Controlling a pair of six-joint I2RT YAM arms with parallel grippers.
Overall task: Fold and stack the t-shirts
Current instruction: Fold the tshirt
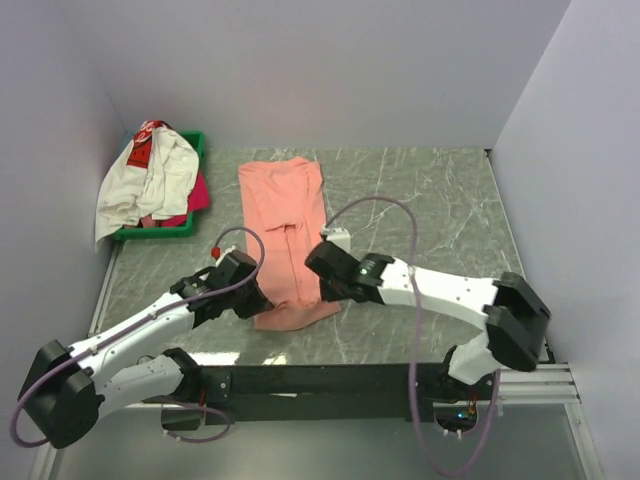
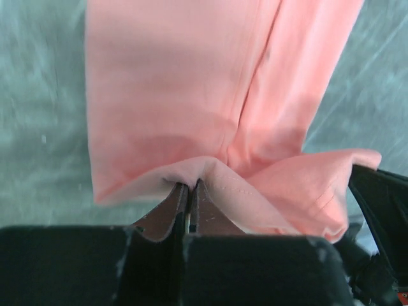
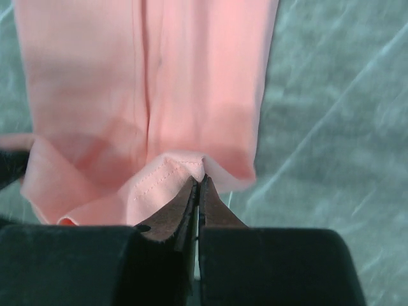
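A salmon-pink t-shirt (image 1: 283, 215) lies on the table as a long narrow strip, both sides folded in. My left gripper (image 1: 258, 300) is shut on the near left corner of its hem (image 2: 191, 172). My right gripper (image 1: 322, 282) is shut on the near right corner (image 3: 191, 167). Both pinched corners are lifted slightly off the table, and the near edge bunches between the two grippers. A white t-shirt (image 1: 150, 180) with a red printed patch is heaped on a magenta-pink one (image 1: 198, 192) at the back left.
A green tray (image 1: 160, 231) under the heaped shirts sits in the back left corner against the wall. The table is grey-green marble (image 1: 430, 210). White walls close in the left, back and right sides.
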